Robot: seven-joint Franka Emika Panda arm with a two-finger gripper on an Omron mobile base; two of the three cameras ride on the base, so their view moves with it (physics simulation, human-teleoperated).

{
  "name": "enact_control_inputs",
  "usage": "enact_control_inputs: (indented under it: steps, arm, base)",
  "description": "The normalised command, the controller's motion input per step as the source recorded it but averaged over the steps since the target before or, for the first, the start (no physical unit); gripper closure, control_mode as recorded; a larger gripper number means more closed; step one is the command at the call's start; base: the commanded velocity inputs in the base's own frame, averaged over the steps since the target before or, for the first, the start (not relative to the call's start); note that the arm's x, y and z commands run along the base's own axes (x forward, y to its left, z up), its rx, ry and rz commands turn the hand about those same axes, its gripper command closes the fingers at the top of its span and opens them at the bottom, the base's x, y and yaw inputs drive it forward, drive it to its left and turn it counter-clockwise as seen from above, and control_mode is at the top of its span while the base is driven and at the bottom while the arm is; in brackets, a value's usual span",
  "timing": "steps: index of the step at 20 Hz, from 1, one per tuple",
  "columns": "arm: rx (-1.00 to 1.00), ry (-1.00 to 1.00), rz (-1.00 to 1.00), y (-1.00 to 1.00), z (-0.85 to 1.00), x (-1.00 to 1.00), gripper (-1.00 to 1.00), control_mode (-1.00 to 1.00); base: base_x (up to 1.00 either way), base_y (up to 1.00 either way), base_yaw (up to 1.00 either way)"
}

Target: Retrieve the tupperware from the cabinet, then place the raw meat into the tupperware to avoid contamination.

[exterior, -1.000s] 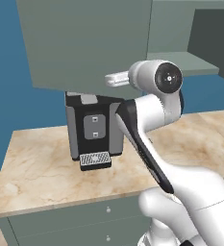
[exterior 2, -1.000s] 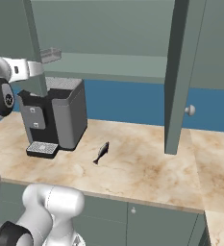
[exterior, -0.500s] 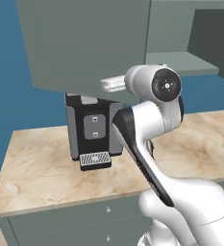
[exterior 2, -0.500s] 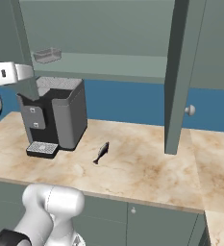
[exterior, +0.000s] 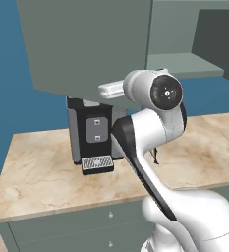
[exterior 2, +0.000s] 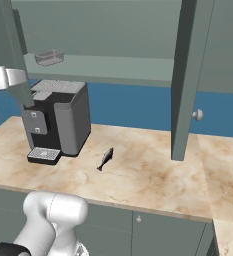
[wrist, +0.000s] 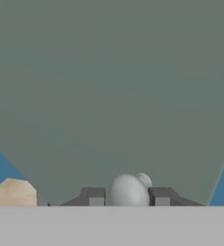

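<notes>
One tupperware (exterior 2: 49, 57), one raw meat (exterior 2: 105, 158), one coffee machine (exterior 2: 58, 120), two open cabinet doors (exterior 2: 187, 80).

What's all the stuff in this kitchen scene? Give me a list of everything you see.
cabinet: one, grey-green, on the wall, doors open.
knob: one, pale, on a cabinet door, between the fingertips.
tupperware: one, grey translucent, on the cabinet's floor, left end.
coffee machine: one, black and grey, on the counter's left.
raw meat: one dark fish, on the counter beside the machine.
counter: one, beige marble.
gripper: one, dark fingers either side of the knob.
</notes>
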Motion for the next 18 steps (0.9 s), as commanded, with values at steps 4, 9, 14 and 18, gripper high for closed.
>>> enact_control_inputs:
  steps: [4, 9, 14, 18]
  arm:
    - [-0.01, 0.0, 0.0, 0.32, -0.04, -0.15, 1.0, -1.0]
    - [0.0, 0.01, 0.0, 0.33, -0.06, -0.14, 1.0, -1.0]
    - [-0.01, 0.01, 0.0, 0.34, -0.09, -0.11, 1.0, -1.0]
    - [-0.01, 0.0, 0.0, 0.35, -0.11, -0.11, 1.0, -1.0]
  base:
    - [0.0, 0.0, 0.0]
    - [0.0, 0.0, 0.0]
    - [0.0, 0.0, 0.0]
    - [0.0, 0.0, 0.0]
